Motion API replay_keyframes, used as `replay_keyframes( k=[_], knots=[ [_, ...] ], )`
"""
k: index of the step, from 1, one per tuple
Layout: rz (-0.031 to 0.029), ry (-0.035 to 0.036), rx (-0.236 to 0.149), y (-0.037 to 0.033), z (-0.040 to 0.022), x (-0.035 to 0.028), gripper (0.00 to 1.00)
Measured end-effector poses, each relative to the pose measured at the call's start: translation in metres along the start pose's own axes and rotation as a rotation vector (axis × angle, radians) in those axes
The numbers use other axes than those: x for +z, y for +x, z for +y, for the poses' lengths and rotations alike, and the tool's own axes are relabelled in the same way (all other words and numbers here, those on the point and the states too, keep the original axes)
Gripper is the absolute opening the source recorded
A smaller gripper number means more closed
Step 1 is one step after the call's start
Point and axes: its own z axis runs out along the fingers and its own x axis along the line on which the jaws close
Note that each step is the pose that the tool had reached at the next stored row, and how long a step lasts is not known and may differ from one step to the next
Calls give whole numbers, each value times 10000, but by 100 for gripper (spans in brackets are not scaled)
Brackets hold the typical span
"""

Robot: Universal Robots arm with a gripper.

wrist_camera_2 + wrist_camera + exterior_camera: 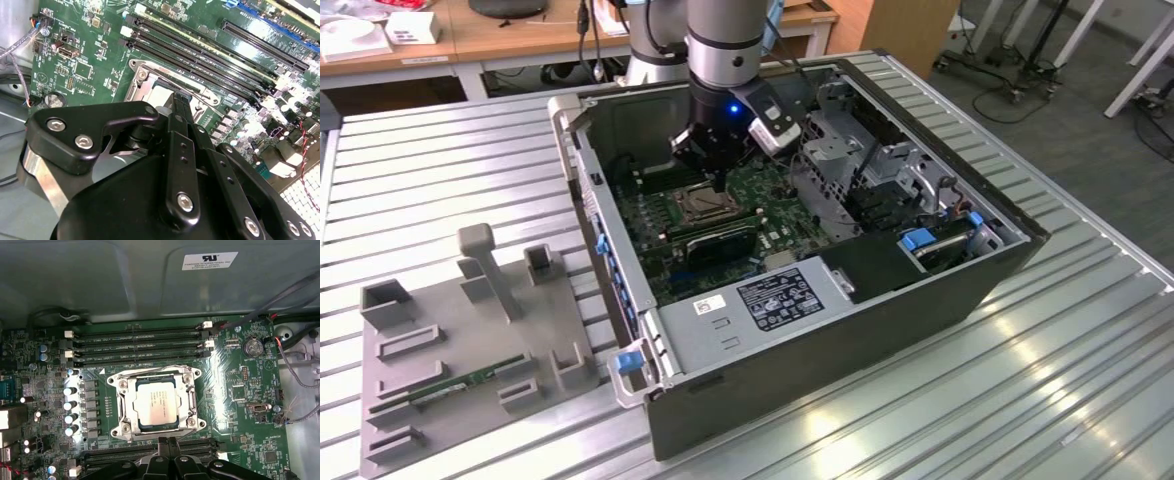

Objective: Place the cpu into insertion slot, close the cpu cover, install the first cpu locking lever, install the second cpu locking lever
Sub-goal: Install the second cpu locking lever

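— Exterior view, what's there?
— I see the open computer case (854,300) on the slatted table (1067,380), my gripper (718,188) low over the motherboard (761,195).
— Fingers?
— Pressed together, holding nothing.
— The cpu (156,402)?
— Seated in the insertion slot (188,412), just beside the fingertips, in the first wrist view.

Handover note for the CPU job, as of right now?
Gripper: fingers together, holding nothing, poised at the socket's edge.
CPU: seated in the slot, pale face up.
Cover: looks down around the CPU in the first wrist view.
Done: CPU placed, cover apparently closed.
Left: both locking levers; their state cannot be told from these views.
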Motion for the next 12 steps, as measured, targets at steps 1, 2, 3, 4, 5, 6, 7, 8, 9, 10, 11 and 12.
replay_keyframes(
  k=[1, 2, 3, 4, 5, 6, 7, 8, 9, 10, 11, 12],
  knots=[
    [0, 0, 0, 0, 0, 0, 11],
    [0, 1, -1, 0, -1, 0, 11],
    [0, 1, -1, 0, -1, 0, 11],
    [-1, -1, -2, 2, -3, 3, 11],
    [0, 0, -2, 5, -6, 3, 11],
    [1, 3, -2, 11, -10, 3, 11],
    [0, 1, -3, 16, -15, 5, 11],
    [-1, 0, -6, 23, -20, 6, 11],
    [-2, 0, -9, 30, -24, 7, 11],
    [-2, 0, -12, 38, -27, 9, 11],
    [-4, -2, -14, 45, -29, 12, 11],
    [-5, -2, -16, 50, -30, 13, 11]
  ],
)
